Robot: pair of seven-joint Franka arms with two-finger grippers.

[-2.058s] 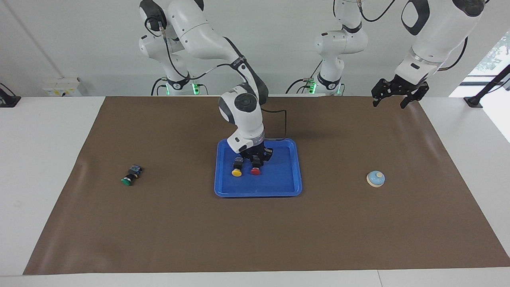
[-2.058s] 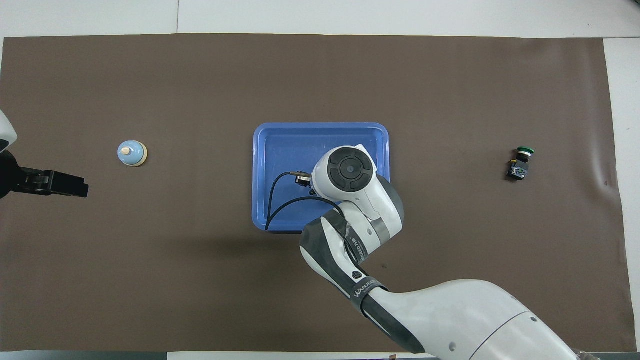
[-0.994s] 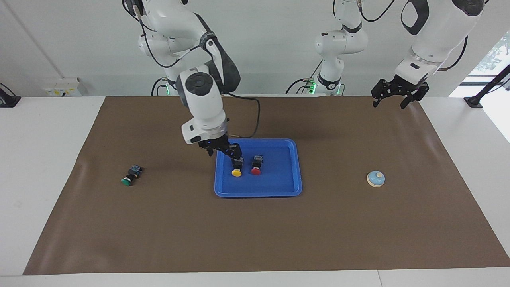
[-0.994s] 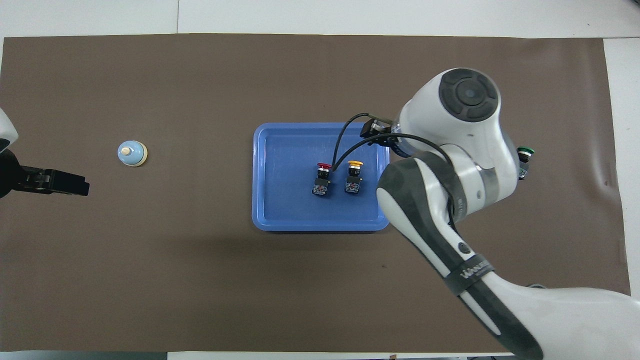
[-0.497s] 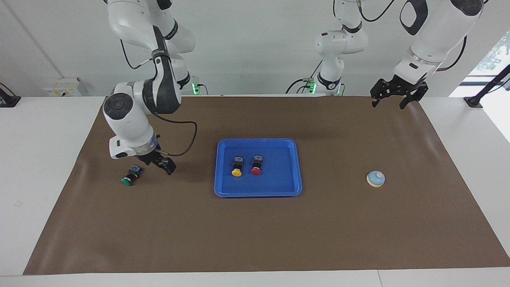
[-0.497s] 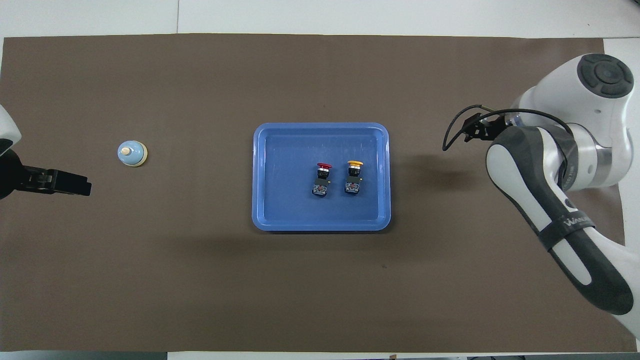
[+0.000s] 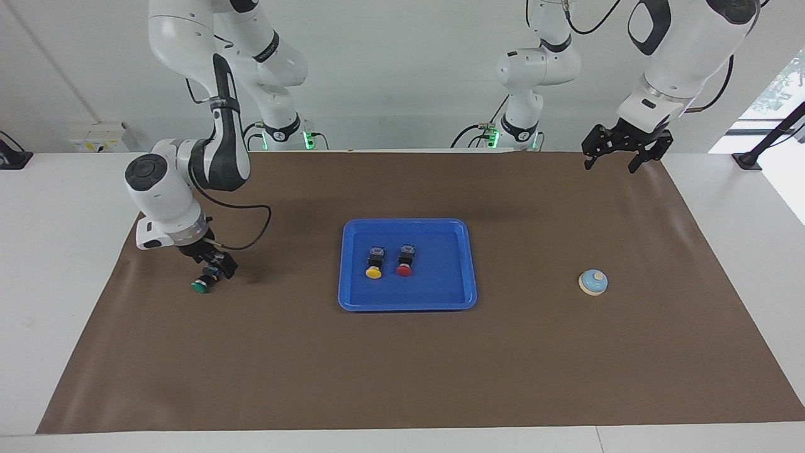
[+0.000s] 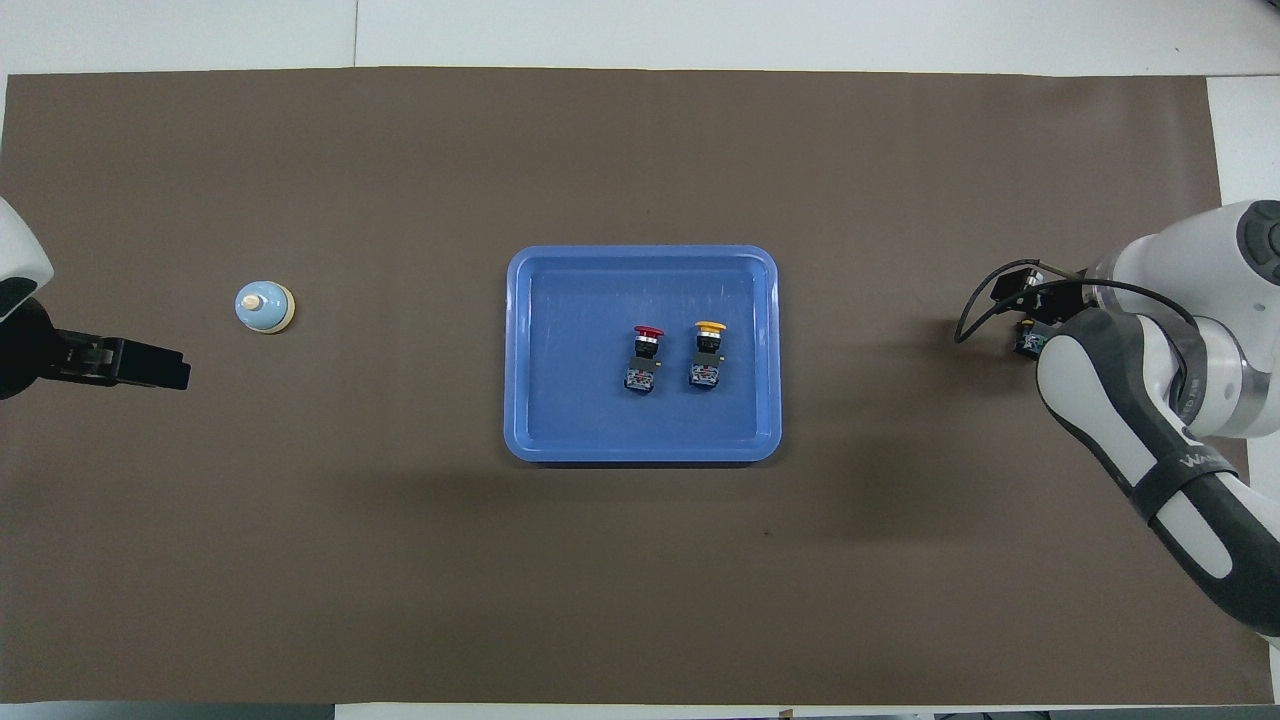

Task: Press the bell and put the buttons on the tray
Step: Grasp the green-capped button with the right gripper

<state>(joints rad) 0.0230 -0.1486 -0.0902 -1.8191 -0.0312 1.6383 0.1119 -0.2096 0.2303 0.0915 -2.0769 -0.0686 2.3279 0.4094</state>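
Facing view: right end effector [image 7: 212, 263] has moved from tray [image 7: 352, 296] to over green button [image 7: 202, 284]; finger state unclear.

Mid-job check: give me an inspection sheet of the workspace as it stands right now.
Surface: brown mat on white table.
Job's things: red button and yellow button lying in the bright-blue plastic tray; green button on the mat toward the right arm's end; light-blue bell toward the left arm's end.
Clutter: nothing seen.
End effectors: right end effector down at the green button; left end effector waits raised, fingers open.
Cables: black lead loops at the right wrist.
Surroundings: white wall.
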